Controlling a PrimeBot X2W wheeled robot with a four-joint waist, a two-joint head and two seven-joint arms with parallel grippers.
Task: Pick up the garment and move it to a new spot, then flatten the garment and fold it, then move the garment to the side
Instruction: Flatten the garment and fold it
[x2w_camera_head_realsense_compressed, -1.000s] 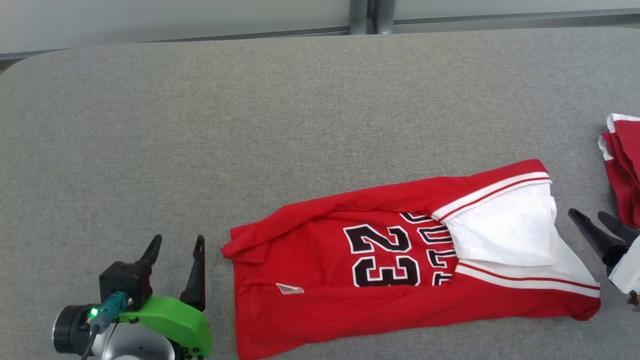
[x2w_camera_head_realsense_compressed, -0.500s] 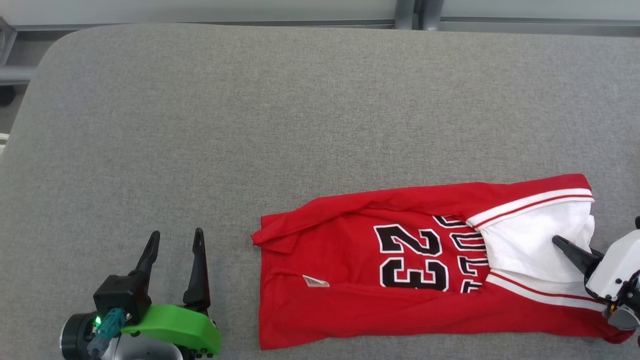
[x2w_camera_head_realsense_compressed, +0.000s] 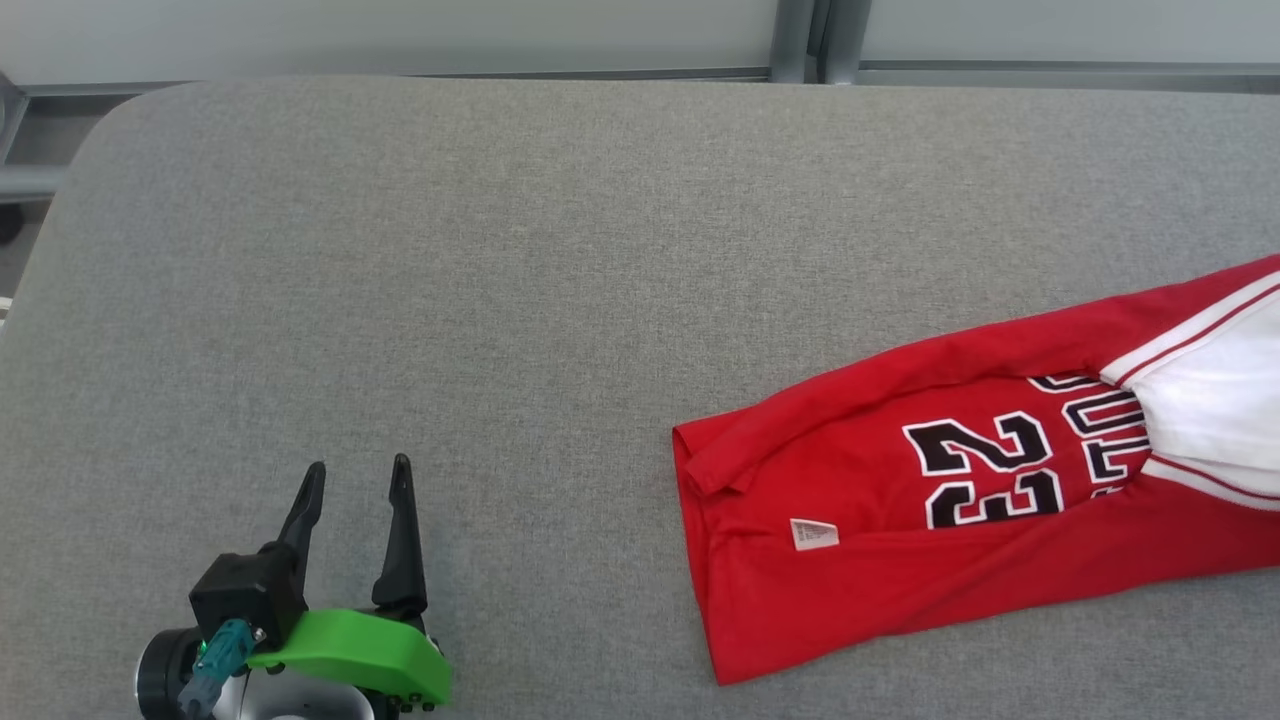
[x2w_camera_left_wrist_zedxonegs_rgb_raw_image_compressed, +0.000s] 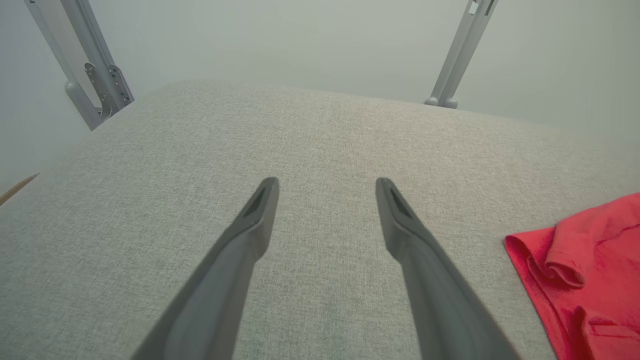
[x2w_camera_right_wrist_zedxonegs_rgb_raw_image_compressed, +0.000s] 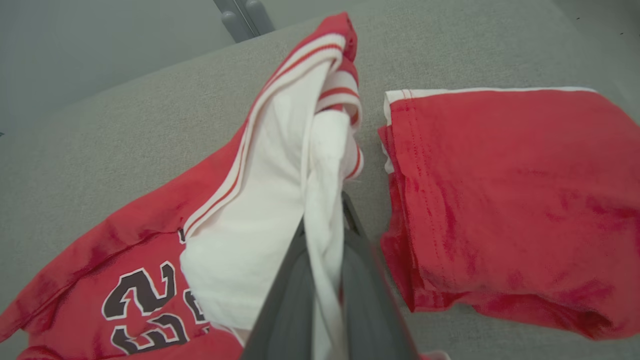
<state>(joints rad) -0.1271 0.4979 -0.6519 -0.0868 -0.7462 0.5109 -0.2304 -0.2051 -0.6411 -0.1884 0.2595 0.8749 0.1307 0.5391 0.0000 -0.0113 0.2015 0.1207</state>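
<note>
Right gripper (x2w_camera_right_wrist_zedxonegs_rgb_raw_image_compressed: 324, 215) is pinched shut on the white fabric at the striped right end of the red 23 jersey (x2w_camera_head_realsense_compressed: 900, 560), and a bunch of that cloth rises between its two dark fingers. The jersey lies on a grey padded table (x2w_camera_head_realsense_compressed: 500, 250), near and to the right, its white end running off the right edge of the head view. A pale wall and grey metal posts (x2w_camera_head_realsense_compressed: 795, 40) stand behind the table's far edge. A folded red garment (x2w_camera_right_wrist_zedxonegs_rgb_raw_image_compressed: 500, 200) lies just right of the held end. At the near left, the left gripper (x2w_camera_head_realsense_compressed: 360, 466) rests low over bare padding, fingers spread wide and pointing far, well apart from the jersey's left hem. A second ago the right gripper stood open just beside the white end. Since then it has closed, and the jersey has slid rightward across the table, while the left gripper has kept its place.
</note>
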